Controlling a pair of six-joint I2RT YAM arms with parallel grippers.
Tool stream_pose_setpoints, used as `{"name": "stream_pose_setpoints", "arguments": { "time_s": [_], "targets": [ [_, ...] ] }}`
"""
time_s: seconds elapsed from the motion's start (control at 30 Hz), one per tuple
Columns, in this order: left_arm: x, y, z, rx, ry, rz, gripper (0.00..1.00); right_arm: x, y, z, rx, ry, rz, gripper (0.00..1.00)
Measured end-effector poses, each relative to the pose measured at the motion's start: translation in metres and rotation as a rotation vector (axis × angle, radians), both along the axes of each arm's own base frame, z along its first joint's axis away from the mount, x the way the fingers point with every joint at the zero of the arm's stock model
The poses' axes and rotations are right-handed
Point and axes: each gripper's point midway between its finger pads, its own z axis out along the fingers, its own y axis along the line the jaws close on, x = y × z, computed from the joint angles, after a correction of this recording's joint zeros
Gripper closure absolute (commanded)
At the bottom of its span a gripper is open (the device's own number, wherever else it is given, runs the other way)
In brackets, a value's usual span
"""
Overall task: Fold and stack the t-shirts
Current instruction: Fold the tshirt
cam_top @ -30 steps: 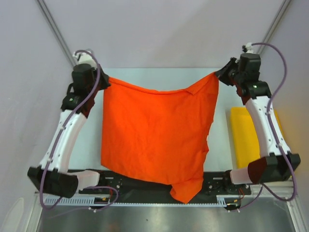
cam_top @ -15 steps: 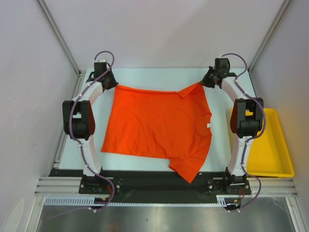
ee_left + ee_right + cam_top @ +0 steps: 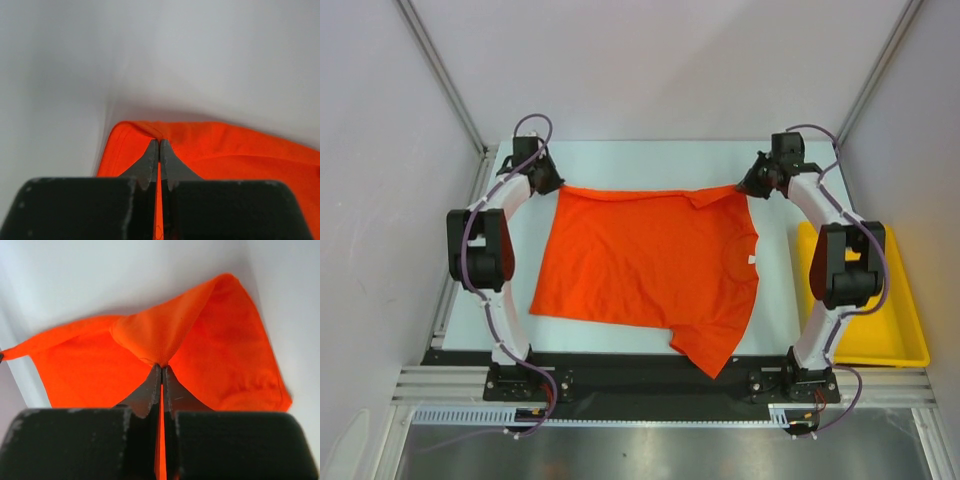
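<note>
Pale table (image 3: 640, 160), plain grey-white walls (image 3: 650, 60), metal corner posts (image 3: 440, 70), soft even light.

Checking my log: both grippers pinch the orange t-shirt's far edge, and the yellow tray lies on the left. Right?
No: the top external view shows the yellow tray on the right. The left gripper and right gripper do pinch the t-shirt at its far edge.

The plain orange-red cloth t-shirt (image 3: 645, 260) is lying spread over the middle of the pale flat table (image 3: 650, 158), with one flap reaching the near edge at 5 o'clock. The left gripper (image 3: 552, 185) is pinching the shirt's 10 o'clock corner and the right gripper (image 3: 748, 188) its 1 o'clock corner. The yellow rectangular plastic tray (image 3: 905, 345) is sitting at the shirt's 3 o'clock, apart from it, beyond the right arm (image 3: 840, 270).
</note>
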Motion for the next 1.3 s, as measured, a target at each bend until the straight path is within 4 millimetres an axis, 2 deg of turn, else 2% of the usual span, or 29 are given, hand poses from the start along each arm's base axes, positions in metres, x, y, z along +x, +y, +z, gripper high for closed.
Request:
{"name": "stream_pose_setpoints", "arguments": {
  "time_s": [0.13,0.3,0.53,0.83,1.03,1.3],
  "targets": [
    [-0.028,0.002,-0.004,0.020,0.059,-0.006,1.00,-0.037,0.004,0.014,0.001,0.010,0.019,1.00],
    [-0.071,0.008,-0.016,0.065,0.157,-0.020,1.00,-0.081,0.005,0.012,0.001,0.060,0.044,1.00],
    [-0.091,0.013,-0.013,0.106,0.203,-0.044,1.00,-0.130,0.002,-0.003,-0.005,0.143,0.066,1.00],
    [-0.105,0.016,-0.022,0.134,0.253,-0.060,1.00,-0.162,0.004,-0.011,0.013,0.194,0.096,1.00],
    [-0.111,0.017,-0.028,0.140,0.278,-0.066,1.00,-0.182,0.004,-0.034,0.011,0.266,0.103,1.00],
    [-0.114,0.020,-0.036,0.162,0.303,-0.072,1.00,-0.189,0.003,-0.051,0.008,0.315,0.104,1.00]
  ]
}}
